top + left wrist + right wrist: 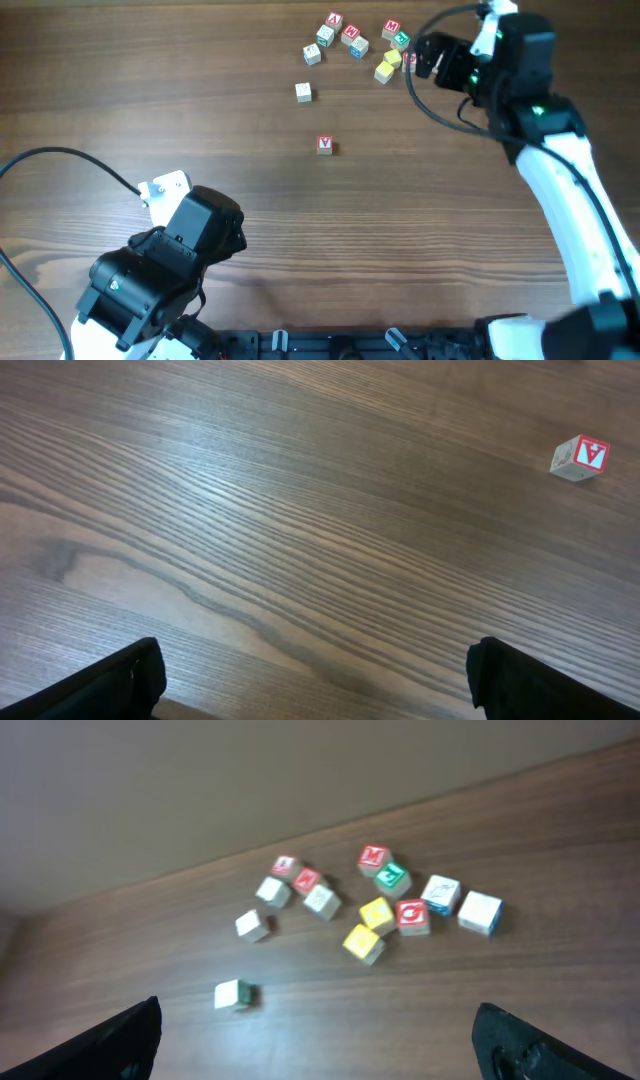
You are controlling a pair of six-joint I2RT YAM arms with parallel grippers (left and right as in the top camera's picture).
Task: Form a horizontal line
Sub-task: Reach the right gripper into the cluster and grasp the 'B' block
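Several small lettered cubes lie in a loose cluster [360,45] at the far middle of the table, red, green, yellow and pale. A pale cube [303,92] and a red V cube [324,145] lie apart, nearer the centre. My right gripper [424,56] is open and empty, raised over the cluster's right edge. In the right wrist view [315,1030] the cluster [376,913] lies spread ahead of it. My left gripper [312,665] is open and empty over bare wood at the near left. The red V cube [581,457] lies far ahead of it.
The left arm [170,265] fills the near left corner, its cable [60,155] looping across the left side. The right arm [560,180] runs along the right side. The table's far edge [200,870] lies just behind the cluster.
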